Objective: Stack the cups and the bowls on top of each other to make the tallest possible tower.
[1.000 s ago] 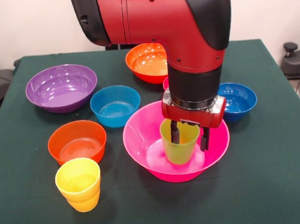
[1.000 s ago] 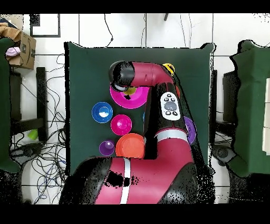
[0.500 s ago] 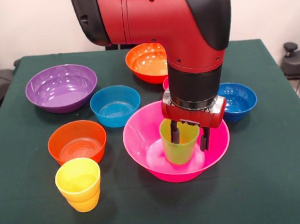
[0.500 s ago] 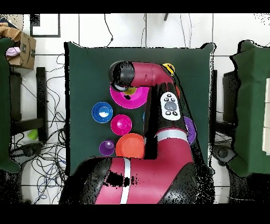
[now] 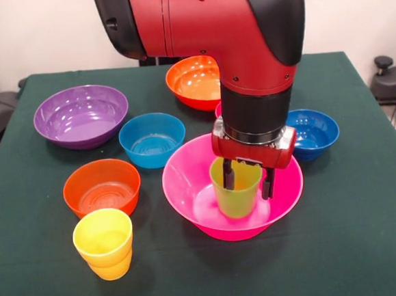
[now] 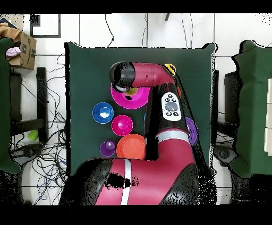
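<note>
The lime green cup stands upright inside the big pink bowl near the table's middle. My gripper hangs over it, open. One finger dips inside the cup and the other sits just outside its right wall. The yellow cup stands alone at the front left. A purple cup shows only in the overhead view, where the arm covers the gripper and most of the pink bowl.
Around the pink bowl lie a big purple bowl, a light blue bowl, a small orange bowl, a big orange bowl and a dark blue bowl. A small pink bowl peeks out behind the arm.
The gripper has crept a few pixels up and to the left. The green cup still rests in the pink bowl, and nothing else has moved.
</note>
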Tool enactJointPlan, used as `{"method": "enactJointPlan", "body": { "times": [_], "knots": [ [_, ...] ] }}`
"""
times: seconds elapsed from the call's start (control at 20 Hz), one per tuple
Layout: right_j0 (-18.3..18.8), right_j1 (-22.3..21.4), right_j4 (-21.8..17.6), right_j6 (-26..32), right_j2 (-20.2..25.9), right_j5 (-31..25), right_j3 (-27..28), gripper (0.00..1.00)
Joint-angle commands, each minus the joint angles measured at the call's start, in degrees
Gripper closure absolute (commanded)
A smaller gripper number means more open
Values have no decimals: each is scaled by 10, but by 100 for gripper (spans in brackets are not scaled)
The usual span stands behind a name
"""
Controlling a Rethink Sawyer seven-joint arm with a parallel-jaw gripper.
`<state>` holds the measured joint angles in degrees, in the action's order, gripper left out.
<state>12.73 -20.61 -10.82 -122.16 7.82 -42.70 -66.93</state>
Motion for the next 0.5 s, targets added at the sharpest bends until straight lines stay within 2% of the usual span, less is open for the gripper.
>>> {"method": "enactJointPlan", "body": {
  "times": [0.05,0.25,0.5],
  "knots": [
    [-6,-15,-60,88,23,13,7,0],
    [-6,-18,-62,79,24,9,0,0],
    [-18,-74,-61,26,9,42,-93,0]
  ]
}}
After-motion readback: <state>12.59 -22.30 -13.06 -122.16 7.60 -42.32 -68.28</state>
